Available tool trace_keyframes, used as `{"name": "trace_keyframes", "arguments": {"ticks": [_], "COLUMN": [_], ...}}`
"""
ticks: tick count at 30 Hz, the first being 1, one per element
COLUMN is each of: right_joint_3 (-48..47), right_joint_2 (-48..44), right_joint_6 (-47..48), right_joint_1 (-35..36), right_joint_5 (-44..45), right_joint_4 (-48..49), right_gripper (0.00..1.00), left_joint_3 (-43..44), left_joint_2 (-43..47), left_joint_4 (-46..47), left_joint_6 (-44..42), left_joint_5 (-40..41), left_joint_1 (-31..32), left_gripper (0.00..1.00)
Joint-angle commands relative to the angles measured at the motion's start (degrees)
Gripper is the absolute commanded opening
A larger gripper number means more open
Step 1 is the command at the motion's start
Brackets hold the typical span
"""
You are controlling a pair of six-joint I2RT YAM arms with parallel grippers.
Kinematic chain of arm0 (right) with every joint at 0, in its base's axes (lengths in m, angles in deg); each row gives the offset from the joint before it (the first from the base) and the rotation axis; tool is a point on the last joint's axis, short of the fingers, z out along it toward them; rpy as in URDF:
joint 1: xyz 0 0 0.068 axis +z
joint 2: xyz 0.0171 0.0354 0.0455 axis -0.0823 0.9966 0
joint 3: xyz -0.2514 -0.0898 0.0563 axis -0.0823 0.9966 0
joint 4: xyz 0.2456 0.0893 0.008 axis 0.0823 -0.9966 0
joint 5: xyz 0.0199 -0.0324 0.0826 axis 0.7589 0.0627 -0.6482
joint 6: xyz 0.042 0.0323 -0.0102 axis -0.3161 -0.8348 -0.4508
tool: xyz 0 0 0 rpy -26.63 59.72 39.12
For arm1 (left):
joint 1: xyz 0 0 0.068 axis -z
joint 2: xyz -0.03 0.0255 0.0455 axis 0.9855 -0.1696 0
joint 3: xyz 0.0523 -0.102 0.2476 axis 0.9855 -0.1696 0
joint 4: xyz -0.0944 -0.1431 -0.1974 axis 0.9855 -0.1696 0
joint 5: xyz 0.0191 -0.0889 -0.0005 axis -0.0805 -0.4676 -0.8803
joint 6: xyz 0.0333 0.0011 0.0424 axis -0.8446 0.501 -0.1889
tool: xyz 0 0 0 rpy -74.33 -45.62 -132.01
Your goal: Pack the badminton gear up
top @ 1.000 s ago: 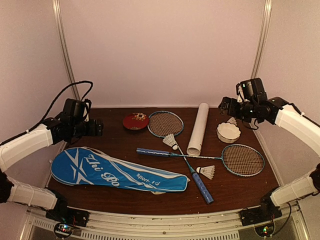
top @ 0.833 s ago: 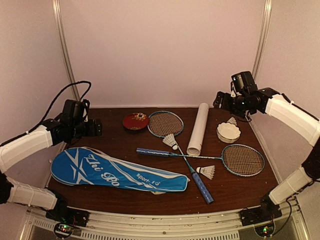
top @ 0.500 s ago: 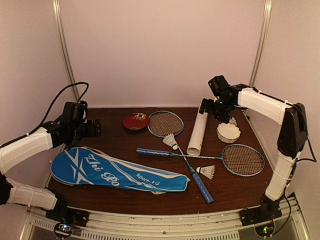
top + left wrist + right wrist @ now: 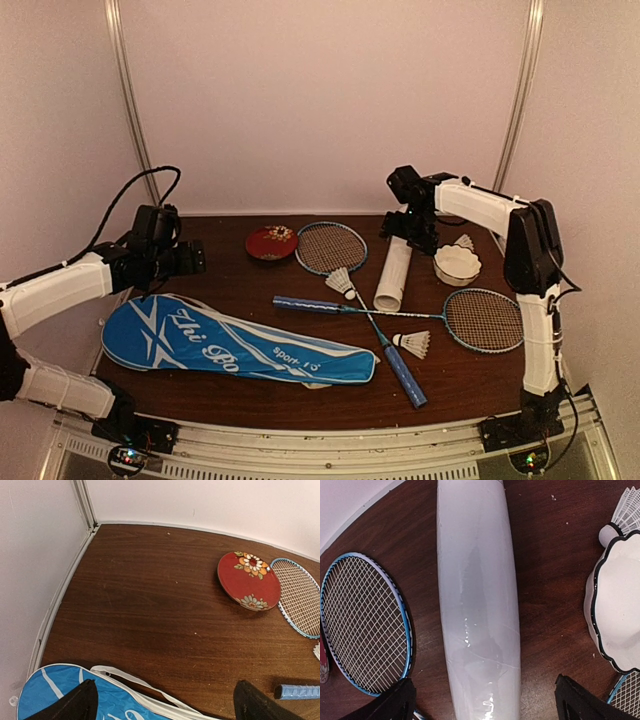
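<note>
Two open grippers hung over the brown table (image 4: 240, 285), where none of the gear was packed yet. The right gripper (image 4: 414, 236), spread wide and holding nothing, hovered above the far end of the long white tube (image 4: 393, 270). The tube lay between the head of the far racket (image 4: 331, 247) and the white scalloped bowl (image 4: 457, 265). The left gripper (image 4: 192, 258), equally wide and empty, hung near the left wall by the far end of the blue racket bag (image 4: 230, 340), which lay flat along the near left. The near racket (image 4: 485, 320) crossed the other's shaft mid-table. One shuttlecock (image 4: 340, 281) lay beside that crossing, a second shuttlecock (image 4: 412, 344) beside the far racket's blue handle, and a third shuttlecock (image 4: 463, 242) just behind the bowl. A red dish (image 4: 271, 242) sat left of the far racket's head.
</note>
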Motion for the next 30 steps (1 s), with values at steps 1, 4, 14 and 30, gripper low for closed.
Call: {"name": "trace_keyframes", "arguments": {"ticks": [1, 4, 14, 30], "right_joint_3": [-5.98, -9.63, -13.40, -9.08], "right_joint_2": [3.96, 7.07, 13.32, 10.48], "right_joint_6": [-1.24, -1.78, -3.35, -3.98], "right_joint_1": [0.02, -0.24, -1.49, -2.40], "right_joint_5": [2.82, 3.11, 2.00, -1.82], "right_joint_4": [-3.61, -4.78, -5.67, 0.01], "right_gripper": [1.00, 0.99, 0.94, 0.65], "left_joint_3": [-0.09, -0.12, -0.19, 0.51], "left_joint_2": [-0.66, -1.21, -2.71, -3.28], "left_joint_4": [3.24, 3.41, 3.87, 4.15], "left_joint_6": [0.93, 0.92, 0.83, -1.19], "left_joint_5": [1.30, 1.52, 1.72, -1.07], "left_joint_1": [0.40, 0.37, 0.43, 0.39], "left_gripper": [0.98, 0.98, 0.98, 0.98]}}
